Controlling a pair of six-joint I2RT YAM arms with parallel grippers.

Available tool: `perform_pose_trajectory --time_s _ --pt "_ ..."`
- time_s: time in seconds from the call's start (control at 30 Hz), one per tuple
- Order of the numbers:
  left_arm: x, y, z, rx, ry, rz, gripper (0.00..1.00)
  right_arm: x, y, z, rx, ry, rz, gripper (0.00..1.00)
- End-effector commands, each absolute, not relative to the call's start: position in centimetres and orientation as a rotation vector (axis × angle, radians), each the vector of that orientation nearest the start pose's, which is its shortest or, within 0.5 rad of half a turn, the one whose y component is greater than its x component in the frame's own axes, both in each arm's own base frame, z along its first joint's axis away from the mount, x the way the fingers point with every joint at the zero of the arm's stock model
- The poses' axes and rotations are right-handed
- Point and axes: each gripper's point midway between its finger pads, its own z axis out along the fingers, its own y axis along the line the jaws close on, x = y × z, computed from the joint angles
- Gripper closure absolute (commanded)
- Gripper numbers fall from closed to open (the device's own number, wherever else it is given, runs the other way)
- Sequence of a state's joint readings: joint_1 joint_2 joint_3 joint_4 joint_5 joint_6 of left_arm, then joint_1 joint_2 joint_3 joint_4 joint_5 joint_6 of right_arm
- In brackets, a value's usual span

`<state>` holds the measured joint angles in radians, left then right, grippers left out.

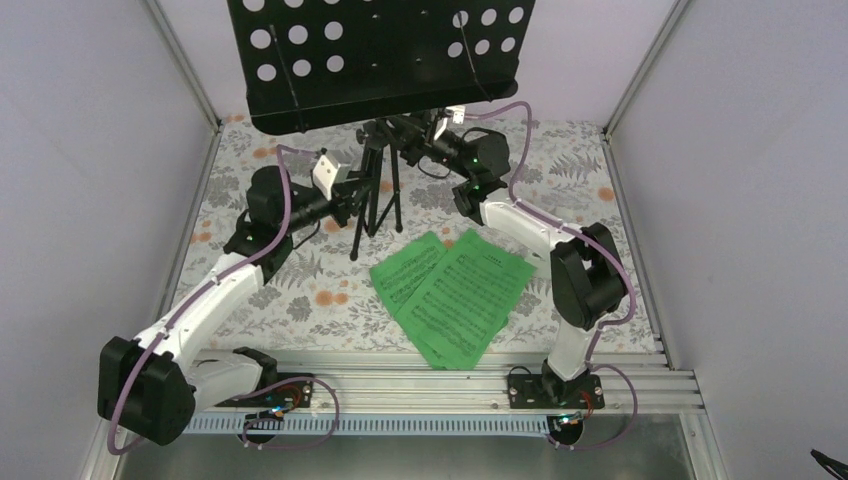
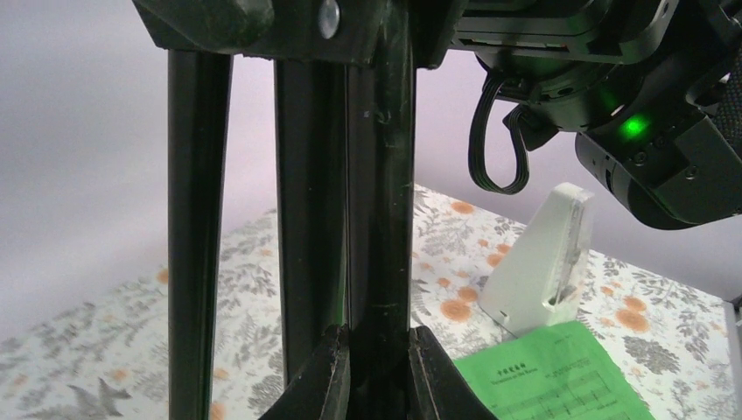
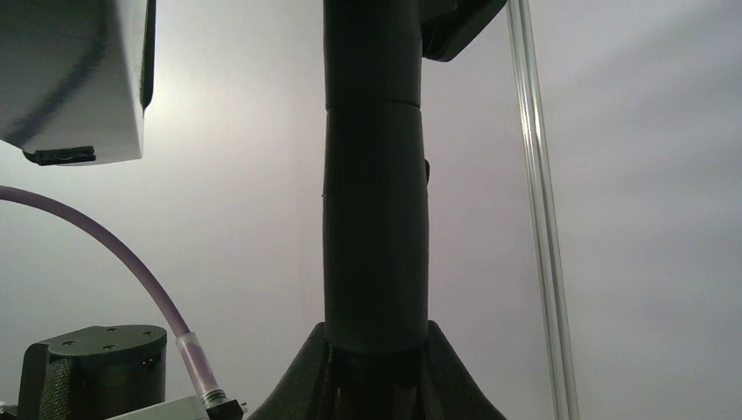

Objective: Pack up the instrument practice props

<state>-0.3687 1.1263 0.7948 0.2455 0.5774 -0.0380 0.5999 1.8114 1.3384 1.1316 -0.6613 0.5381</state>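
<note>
1. Standing upright at the far middle of the table (image 1: pixel 300 290), the music stand (image 1: pixel 375 190) has its tripod feet on the floral cloth (image 1: pixel 250 300). Its round-holed black desk (image 1: pixel 380 55) fills the top of the overhead view.
2. The left gripper (image 2: pixel 379 337) reaches in from the left, low on the tripod. Its jaws are narrowed onto one black tube of the stand, with a finger (image 2: pixel 324 376) pressed on each side. Two more tubes stand just left of the held one. I cannot tell whether the clamped tube is a leg or the centre post.
3. The right gripper (image 3: pixel 376 331) comes in from the right, higher up and just under the desk. Its jaws are closed against the thick post, which runs up between them in the right wrist view.
4. The sheet-music pages (image 1: pixel 450 290) are two bright green sheets lying flat and overlapping on the cloth. They sit near and to the right of the tripod, apart from its feet, between the stand and the aluminium rail (image 1: pixel 450 385).
5. The metronome (image 2: pixel 542 262), a white pyramid, stands upright on the cloth just beside the far corner of a green page. It shows in the left wrist view only.
6. A purple cable (image 1: pixel 285 185) loops along each arm.
</note>
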Motion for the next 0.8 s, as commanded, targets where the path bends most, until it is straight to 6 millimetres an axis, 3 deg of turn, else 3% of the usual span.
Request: perform_pose_trajectory --time_s 0.0,0.07,0.13,0.23,0.43,0.53,0.63,0.77 --pt "31.0 -20.5 41.9 0.683 1.264 -0.629 0.98 31.0 38.4 47.2 -0.797 0.805 1.344 0.96" --pt "30.6 -20.2 42.4 0.682 1.295 -0.634 0.98 31.7 38.6 47.2 -0.716 0.877 1.330 0.96" --pt "30.0 -20.3 42.8 0.696 1.349 -0.657 0.98 34.2 38.3 46.3 -0.519 1.029 1.281 0.96" --pt "29.6 -20.1 41.0 0.669 1.507 -0.707 0.98 36.6 38.4 43.2 -0.341 1.237 1.224 0.96" --pt "28.1 -19.9 38.4 0.623 1.650 -0.803 0.98 38.3 38.8 37.1 -0.159 1.453 1.254 0.96" --pt "28.6 -19.9 35.7 0.602 1.732 -0.812 0.98 38.9 38.6 34.0 -0.056 1.530 1.256 0.96" --pt "29.9 -19.8 31.6 0.550 1.845 -0.812 0.98 39.8 37.9 30.7 0.052 1.599 1.226 0.96" --pt "31.1 -20.5 27.5 0.506 1.937 -0.856 0.98 40.7 37.8 27.2 0.099 1.672 1.178 0.96"
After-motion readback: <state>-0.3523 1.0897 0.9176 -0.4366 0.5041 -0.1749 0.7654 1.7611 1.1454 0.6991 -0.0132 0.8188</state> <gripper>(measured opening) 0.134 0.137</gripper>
